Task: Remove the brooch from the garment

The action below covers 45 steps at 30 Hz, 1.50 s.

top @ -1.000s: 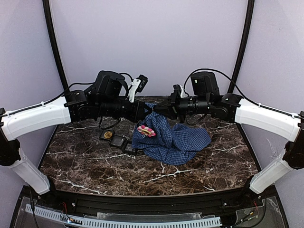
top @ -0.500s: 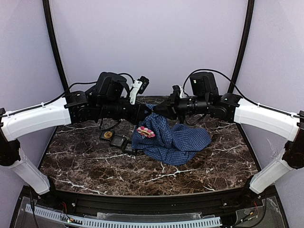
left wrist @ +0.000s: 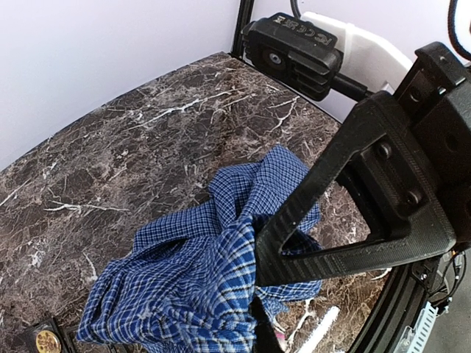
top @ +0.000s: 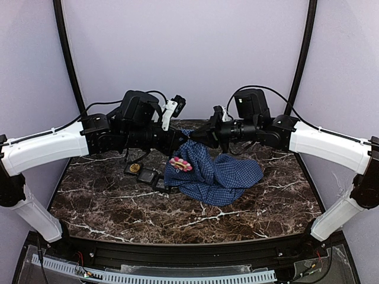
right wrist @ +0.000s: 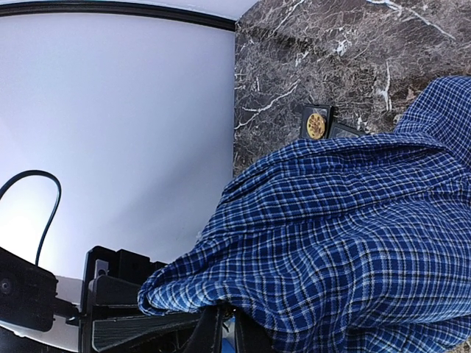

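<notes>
We see both arms reach inward from the near corners, forearms level, meeting over the table's [top: 112,204] far half. A wide marble strip lies between the near edge and the shirt [top: 222,174]. Left gripper [top: 186,138] and right gripper [top: 199,135] are each clamped on the shirt's raised top fold. The brooch [top: 181,164] sits on the cloth below the left gripper. A tray [top: 149,176] touches the shirt's left edge. The wall is close behind.

The top camera looks down from high behind; both wrist cameras sit close, all seeing the shirt [top: 219,174].
</notes>
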Each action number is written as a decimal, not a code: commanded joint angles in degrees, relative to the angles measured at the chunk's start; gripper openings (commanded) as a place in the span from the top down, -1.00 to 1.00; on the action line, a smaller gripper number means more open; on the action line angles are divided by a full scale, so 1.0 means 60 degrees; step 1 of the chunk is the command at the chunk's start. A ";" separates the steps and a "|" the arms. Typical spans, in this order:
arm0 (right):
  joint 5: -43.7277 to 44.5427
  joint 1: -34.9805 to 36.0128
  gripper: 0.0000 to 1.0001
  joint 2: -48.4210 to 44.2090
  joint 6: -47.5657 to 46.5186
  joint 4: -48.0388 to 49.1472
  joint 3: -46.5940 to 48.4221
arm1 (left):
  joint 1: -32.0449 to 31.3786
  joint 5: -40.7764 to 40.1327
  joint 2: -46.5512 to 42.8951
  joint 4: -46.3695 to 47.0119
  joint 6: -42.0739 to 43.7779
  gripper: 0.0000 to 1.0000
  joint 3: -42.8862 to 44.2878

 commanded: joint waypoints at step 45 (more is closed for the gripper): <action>0.0938 0.0089 1.00 0.0747 0.0195 -0.0021 0.0682 | -0.0375 -0.0531 0.0568 -0.0648 -0.0415 0.98 0.1044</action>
